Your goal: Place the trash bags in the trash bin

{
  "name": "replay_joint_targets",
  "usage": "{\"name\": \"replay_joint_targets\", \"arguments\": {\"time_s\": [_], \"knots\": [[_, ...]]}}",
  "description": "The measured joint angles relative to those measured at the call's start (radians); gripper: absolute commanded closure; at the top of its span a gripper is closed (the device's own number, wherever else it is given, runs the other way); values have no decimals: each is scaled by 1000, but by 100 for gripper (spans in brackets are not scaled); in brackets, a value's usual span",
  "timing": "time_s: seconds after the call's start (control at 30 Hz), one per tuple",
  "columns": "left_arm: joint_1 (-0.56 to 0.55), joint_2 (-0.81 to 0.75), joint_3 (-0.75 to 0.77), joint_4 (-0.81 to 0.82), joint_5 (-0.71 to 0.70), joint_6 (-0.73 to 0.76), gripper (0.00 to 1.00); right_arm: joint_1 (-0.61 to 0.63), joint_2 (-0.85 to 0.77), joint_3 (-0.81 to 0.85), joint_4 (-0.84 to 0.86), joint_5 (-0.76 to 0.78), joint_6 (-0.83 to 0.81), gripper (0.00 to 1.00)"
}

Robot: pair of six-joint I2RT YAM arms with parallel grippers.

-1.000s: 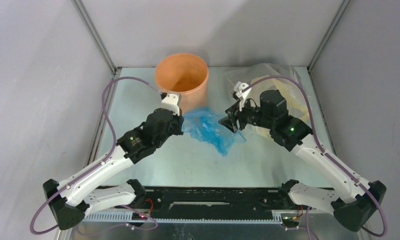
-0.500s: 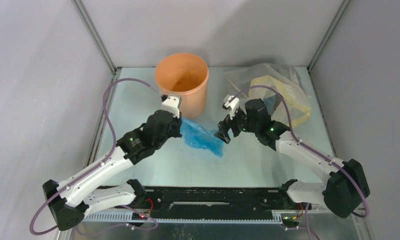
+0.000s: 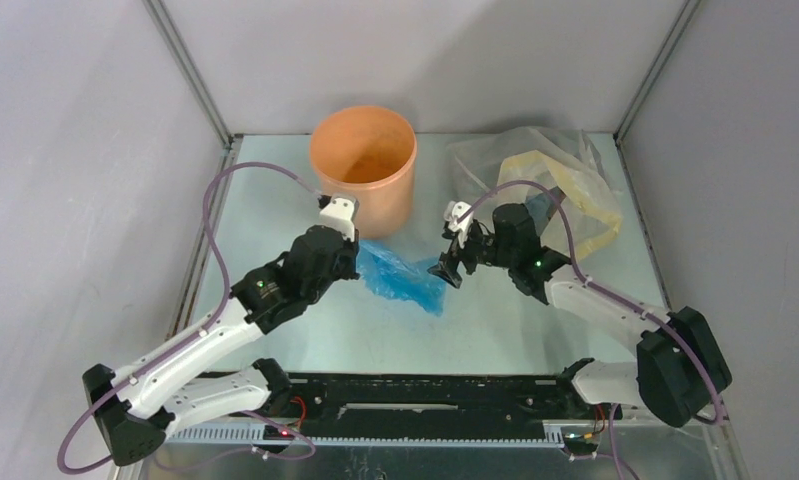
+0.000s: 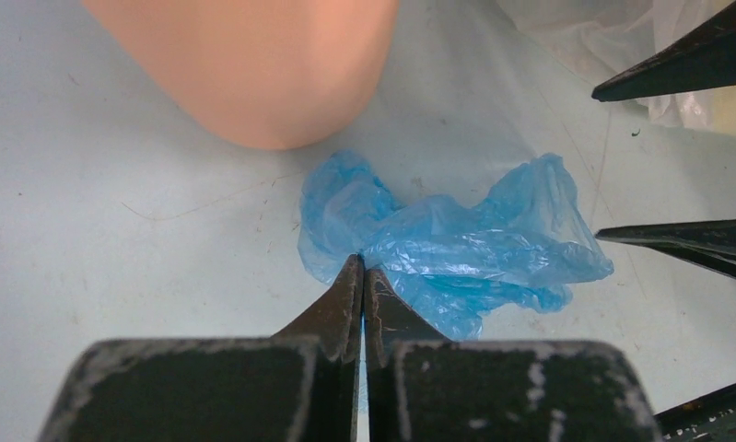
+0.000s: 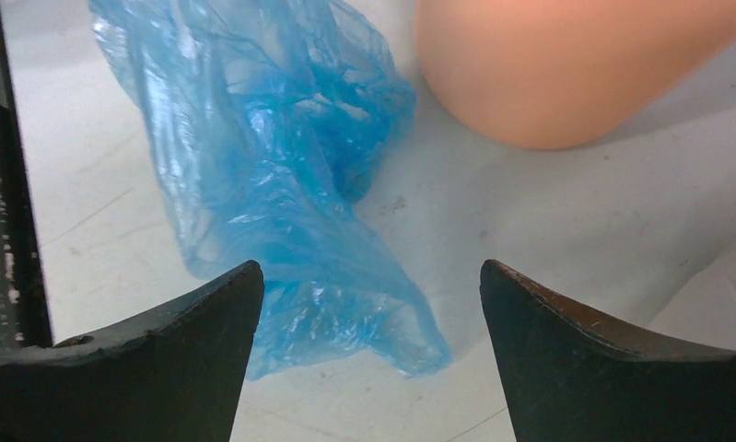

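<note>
A crumpled light-blue trash bag (image 3: 400, 275) hangs from my left gripper above the table, just in front of the orange-tan trash bin (image 3: 363, 160). My left gripper (image 3: 358, 262) is shut on the bag's left edge; in the left wrist view its tips (image 4: 362, 267) pinch the blue film (image 4: 456, 244). My right gripper (image 3: 445, 268) is open, well above the table at the bag's right end. In the right wrist view the bag (image 5: 272, 175) lies between and ahead of the spread fingers (image 5: 198, 322), with the bin's wall (image 5: 566, 64) at the upper right.
A larger yellowish-clear plastic bag (image 3: 565, 180) lies at the back right, behind my right arm. Grey enclosure walls close in the table on the left, right and back.
The blue bag has bunched toward the left gripper and become narrower. My right gripper let go of it and moved left and lower, to the bag's right end. The left arm shifted slightly.
</note>
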Motion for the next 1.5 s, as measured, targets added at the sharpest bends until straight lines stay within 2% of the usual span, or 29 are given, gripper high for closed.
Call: {"name": "replay_joint_targets", "arguments": {"time_s": [0.33,0.4,0.5,0.63,0.73,0.83,0.97,1.1,1.27,1.5], "knots": [[0,-7,0,0,0,0,100,-3,149,0,70,-29,-163,10],[0,-11,0,0,0,0,100,-2,163,0,80,-35,-190,12],[0,-20,0,1,0,0,100,-2,182,0,102,-43,-225,35],[0,-26,0,3,0,1,100,3,222,19,97,-75,-252,80],[0,-26,0,3,0,1,100,8,279,100,20,-100,-255,99],[0,-26,0,4,-6,1,100,3,298,175,-39,-136,-234,100],[0,-23,-2,4,-31,-1,100,-20,257,191,-84,-134,-157,100],[6,-4,-10,4,-53,-20,100,-34,177,191,-145,-50,-56,100],[44,16,-32,1,-55,-61,100,-37,96,191,-240,126,111,100],[64,28,-16,-15,-5,-72,100,-27,-15,203,-406,262,342,100]]}}
